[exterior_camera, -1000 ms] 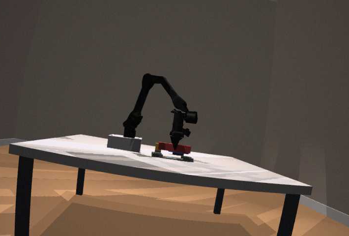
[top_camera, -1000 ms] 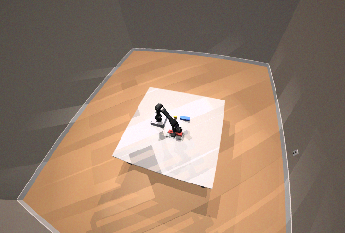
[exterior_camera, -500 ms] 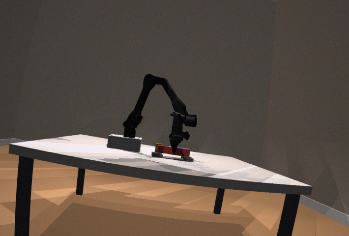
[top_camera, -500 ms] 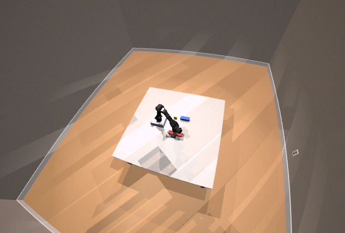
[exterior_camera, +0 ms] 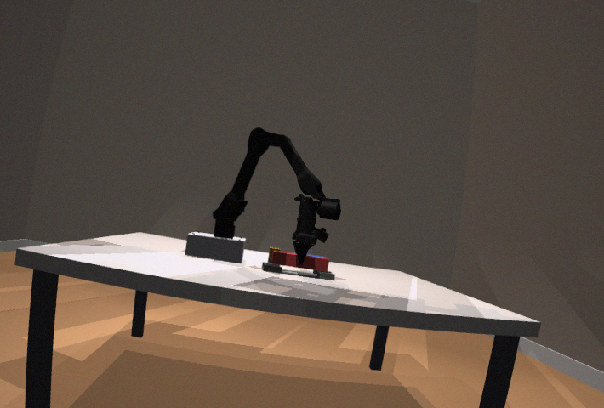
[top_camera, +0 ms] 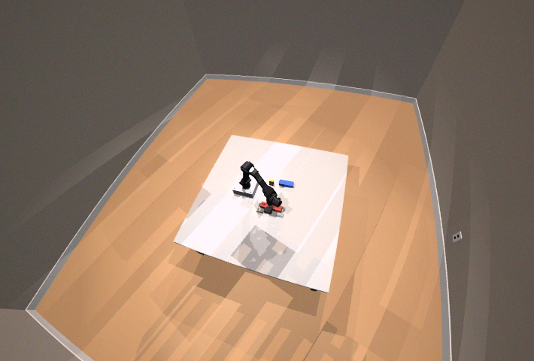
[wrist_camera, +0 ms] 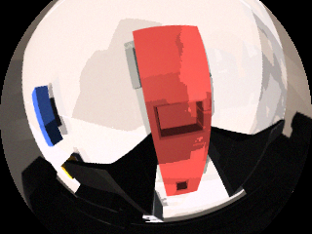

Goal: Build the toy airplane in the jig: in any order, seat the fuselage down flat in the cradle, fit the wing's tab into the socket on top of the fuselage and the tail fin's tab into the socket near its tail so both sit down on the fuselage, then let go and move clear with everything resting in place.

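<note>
The red fuselage (top_camera: 277, 208) (exterior_camera: 319, 263) (wrist_camera: 168, 58) is level, low at the grey cradle (top_camera: 259, 210) (exterior_camera: 326, 275) (wrist_camera: 132, 65) and lined up along it. Whether it touches the cradle's bottom is hard to tell. Its large top socket and small tail socket are empty and face up. My gripper (top_camera: 268, 209) (exterior_camera: 302, 262) (wrist_camera: 176, 131) points down and is shut on the fuselage's sides, between the large socket and the tail. The blue wing (top_camera: 286, 183) (wrist_camera: 46, 117) and the small yellow tail fin (top_camera: 271, 182) (exterior_camera: 271, 251) (wrist_camera: 68, 170) are on the table apart from the fuselage.
The arm's grey base block (top_camera: 244, 192) (exterior_camera: 214, 247) stands on the white table (top_camera: 314, 170) (exterior_camera: 119, 262). In the top view the wing and tail fin lie beyond the cradle, with the tail fin nearer the base. Shadows fall across the table.
</note>
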Controlling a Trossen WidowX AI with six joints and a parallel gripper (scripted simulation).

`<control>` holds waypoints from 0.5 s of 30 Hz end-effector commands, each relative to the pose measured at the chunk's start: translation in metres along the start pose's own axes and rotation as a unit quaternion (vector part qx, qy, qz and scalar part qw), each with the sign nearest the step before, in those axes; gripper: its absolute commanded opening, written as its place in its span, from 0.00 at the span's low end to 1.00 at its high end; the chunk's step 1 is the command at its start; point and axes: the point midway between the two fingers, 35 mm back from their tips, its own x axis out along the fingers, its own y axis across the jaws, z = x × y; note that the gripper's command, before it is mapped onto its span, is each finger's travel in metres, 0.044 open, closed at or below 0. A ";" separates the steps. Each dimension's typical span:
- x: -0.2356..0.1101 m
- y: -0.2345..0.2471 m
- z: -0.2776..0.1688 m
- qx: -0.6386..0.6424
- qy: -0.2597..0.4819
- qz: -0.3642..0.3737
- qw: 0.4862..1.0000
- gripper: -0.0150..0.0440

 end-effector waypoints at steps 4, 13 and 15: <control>0.000 0.000 0.000 0.000 0.000 0.000 1.000 0.57; 0.000 0.000 0.000 0.000 0.000 0.000 1.000 0.97; 0.000 0.000 0.000 0.000 0.000 0.000 1.000 1.00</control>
